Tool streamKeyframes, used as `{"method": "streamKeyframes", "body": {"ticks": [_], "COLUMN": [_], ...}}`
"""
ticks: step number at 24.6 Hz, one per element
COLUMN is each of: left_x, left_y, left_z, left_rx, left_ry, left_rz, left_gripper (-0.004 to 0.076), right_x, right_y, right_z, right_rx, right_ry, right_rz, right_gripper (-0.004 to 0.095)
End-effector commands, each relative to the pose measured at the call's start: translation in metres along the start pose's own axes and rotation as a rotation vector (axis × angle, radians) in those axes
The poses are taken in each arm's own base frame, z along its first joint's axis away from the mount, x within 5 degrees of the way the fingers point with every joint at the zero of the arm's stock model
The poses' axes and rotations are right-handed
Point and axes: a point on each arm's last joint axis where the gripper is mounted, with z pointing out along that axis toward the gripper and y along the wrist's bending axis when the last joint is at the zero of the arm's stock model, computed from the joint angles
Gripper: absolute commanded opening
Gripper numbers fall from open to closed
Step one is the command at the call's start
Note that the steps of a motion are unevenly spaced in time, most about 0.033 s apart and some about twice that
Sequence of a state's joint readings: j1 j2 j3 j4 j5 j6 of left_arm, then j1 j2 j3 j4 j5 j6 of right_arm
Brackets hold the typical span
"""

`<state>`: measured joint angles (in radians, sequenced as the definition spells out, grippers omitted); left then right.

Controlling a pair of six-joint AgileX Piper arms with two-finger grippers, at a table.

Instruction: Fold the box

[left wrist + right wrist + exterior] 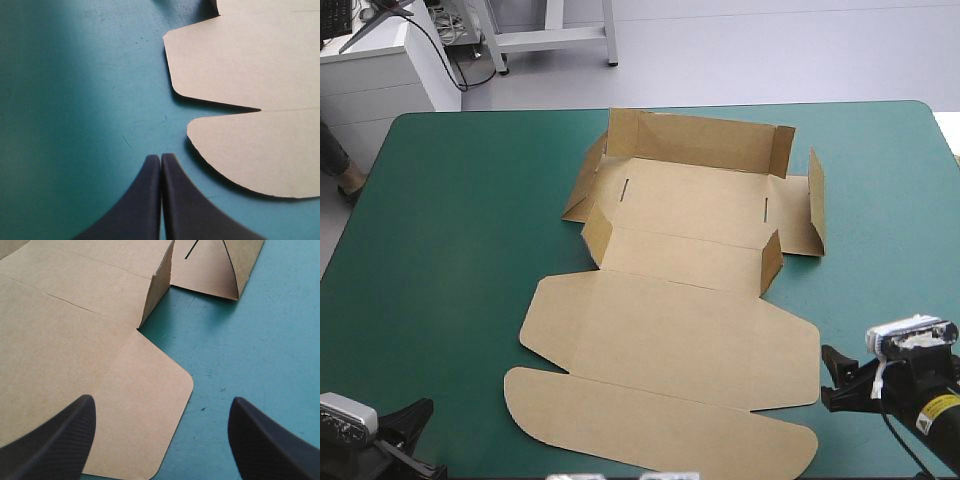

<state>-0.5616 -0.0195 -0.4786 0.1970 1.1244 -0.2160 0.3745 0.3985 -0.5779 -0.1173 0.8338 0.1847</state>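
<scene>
The brown box (680,300) lies mid-table as a cut sheet, its far wall and small side flaps raised, its lid and rounded front flap flat toward the near edge. My left gripper (415,425) rests at the near left corner, shut, with nothing in it. In the left wrist view the black fingers (161,162) meet in a point just short of the box's rounded flap (250,150). My right gripper (835,375) sits near the lid's right corner, open. In the right wrist view its fingers (160,440) stand wide apart over the lid's rounded corner (145,405), touching nothing.
Bare teal-green cover (440,250) stretches left of the box and along the right side (890,230). A raised side flap (157,285) stands ahead of the right gripper. The table's near edge lies close behind both grippers.
</scene>
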Motion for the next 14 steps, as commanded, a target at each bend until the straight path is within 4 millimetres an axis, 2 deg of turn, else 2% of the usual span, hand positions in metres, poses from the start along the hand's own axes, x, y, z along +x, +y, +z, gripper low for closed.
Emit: {"method": "streamKeyframes", "body": {"ticks": [1, 4, 9, 14], "left_x": [-0.01, -0.01, -0.01, -0.01], "left_y": [0.0, 0.0, 0.0, 0.0], "left_z": [-0.005, -0.005, -0.005, -0.005], "left_rx": [0.009, 0.009, 0.009, 0.009], "left_ry": [-0.082, -0.082, -0.082, -0.082], "left_rz": [-0.012, -0.012, -0.012, -0.012], "left_gripper": [-0.0008, -0.0008, -0.0008, -0.0008], "right_x": [-0.037, -0.062, -0.113, -0.131], "right_y": [0.003, 0.006, 0.016, 0.022], "right_z": [0.002, 0.014, 0.065, 0.107], "right_rx": [0.014, 0.021, 0.036, 0.045], "right_ry": [-0.003, 0.051, 0.205, 0.289], "right_rz": [-0.018, -0.021, -0.026, -0.034], "right_gripper": [0.0672, 0.0671, 0.0644, 0.0626]}}
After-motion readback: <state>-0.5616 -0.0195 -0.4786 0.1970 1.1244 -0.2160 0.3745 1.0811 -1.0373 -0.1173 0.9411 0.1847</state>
